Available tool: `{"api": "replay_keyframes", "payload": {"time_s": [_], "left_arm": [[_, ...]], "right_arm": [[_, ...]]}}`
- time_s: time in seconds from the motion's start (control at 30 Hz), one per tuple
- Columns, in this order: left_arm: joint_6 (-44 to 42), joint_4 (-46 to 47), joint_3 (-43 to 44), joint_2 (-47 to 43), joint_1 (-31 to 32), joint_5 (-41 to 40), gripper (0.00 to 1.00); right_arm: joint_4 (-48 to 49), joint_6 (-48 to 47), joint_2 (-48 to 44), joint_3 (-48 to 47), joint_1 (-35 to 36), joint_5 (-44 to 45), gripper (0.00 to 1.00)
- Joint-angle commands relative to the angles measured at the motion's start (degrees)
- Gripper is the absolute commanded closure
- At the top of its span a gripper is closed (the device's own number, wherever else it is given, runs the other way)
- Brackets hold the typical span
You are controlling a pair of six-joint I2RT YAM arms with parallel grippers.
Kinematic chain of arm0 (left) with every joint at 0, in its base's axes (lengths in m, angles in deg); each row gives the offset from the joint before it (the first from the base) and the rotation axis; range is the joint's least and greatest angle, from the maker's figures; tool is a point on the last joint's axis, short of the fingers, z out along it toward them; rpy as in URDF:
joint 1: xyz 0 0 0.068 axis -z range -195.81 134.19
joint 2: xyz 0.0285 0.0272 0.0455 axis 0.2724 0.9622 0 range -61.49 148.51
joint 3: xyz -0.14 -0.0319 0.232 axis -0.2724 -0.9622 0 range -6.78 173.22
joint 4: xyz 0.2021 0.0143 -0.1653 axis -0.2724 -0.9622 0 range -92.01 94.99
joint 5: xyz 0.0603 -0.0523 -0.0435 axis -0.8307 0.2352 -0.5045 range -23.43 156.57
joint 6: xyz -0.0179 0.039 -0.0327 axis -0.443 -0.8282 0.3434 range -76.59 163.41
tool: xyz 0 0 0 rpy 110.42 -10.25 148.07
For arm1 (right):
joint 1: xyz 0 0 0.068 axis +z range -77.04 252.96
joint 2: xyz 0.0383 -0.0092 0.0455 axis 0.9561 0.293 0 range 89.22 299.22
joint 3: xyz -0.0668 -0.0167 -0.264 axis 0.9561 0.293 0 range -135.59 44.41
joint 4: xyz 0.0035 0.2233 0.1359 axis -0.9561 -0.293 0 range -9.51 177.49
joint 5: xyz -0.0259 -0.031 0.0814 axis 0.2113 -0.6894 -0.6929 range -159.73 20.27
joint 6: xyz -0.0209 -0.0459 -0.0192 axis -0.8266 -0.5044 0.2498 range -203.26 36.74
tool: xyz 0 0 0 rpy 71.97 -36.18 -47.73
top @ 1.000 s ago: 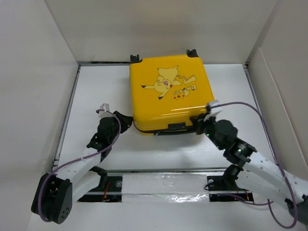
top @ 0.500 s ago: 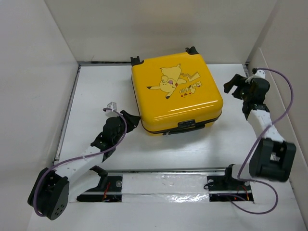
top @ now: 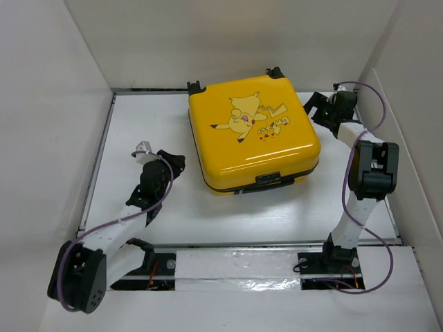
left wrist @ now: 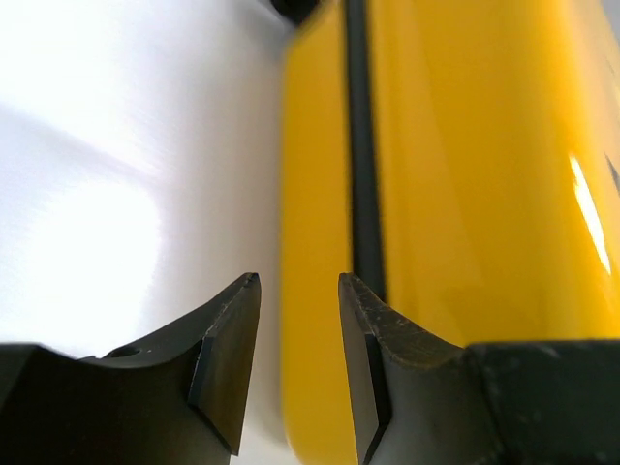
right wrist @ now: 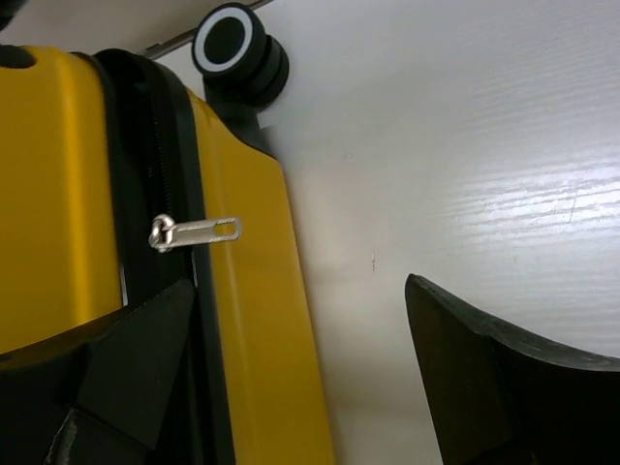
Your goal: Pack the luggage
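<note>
The luggage [top: 252, 135] is a yellow hard-shell suitcase with a cartoon print, lying flat and closed mid-table, wheels at the far edge. My left gripper [top: 171, 160] hovers a short way off its left side. In the left wrist view the left gripper [left wrist: 298, 291] is open by a narrow gap with nothing between the fingers, facing the luggage [left wrist: 465, 194] and its black zip seam. My right gripper [top: 318, 113] stands wide open beside the far right corner. The right wrist view shows the right gripper [right wrist: 300, 325] near the luggage [right wrist: 247, 291], a silver zipper pull [right wrist: 194, 232] and a caster wheel [right wrist: 232, 44].
White walls enclose the white table [top: 138, 117] on the left, back and right. The right arm's elbow [top: 372, 169] is folded up high near the right wall. A metal rail [top: 235, 266] runs along the near edge between the arm bases.
My right gripper left the luggage's near right corner, opened wide and swung to its far right corner. The luggage turned slightly. My left gripper drew back a little to the left.
</note>
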Motion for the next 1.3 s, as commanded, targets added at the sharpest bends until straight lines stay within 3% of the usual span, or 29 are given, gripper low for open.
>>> {"api": "replay_keyframes", "payload": {"time_s": [0.0,0.2,0.37,0.57,0.8,0.93,1.27], "left_arm": [[0.76,2.95,7.11,8.2,-5.56,1.39,0.65],[2.61,6.63,13.38,21.59,-6.19,4.65,0.65],[2.52,9.71,10.49,24.69,-4.53,7.03,0.66],[2.44,13.31,0.3,20.22,-3.82,10.45,0.68],[2.09,8.68,-7.62,3.71,-3.82,10.89,0.68],[0.95,4.45,-4.82,0.08,-3.82,10.98,0.69],[1.38,0.84,1.08,-3.61,-3.82,13.79,0.69]], "right_arm": [[-4.93,-3.22,3.37,-7.02,3.22,4.3,0.04],[-17.94,-13.15,11.99,-19.94,10.86,3.96,0.05],[-18.74,-18.52,15.43,-22.06,17.71,-1.48,0.06],[-22.24,-23.53,16.75,-25.84,24.66,-8.25,0.06],[-31.13,-28.1,20.17,-39.09,32.05,-8.8,0.06],[-28.59,-24.86,17.56,-39.91,32.05,-5.98,0.03],[-22.19,-19.85,2.09,-41.41,20.02,-4.12,0.0]]}}
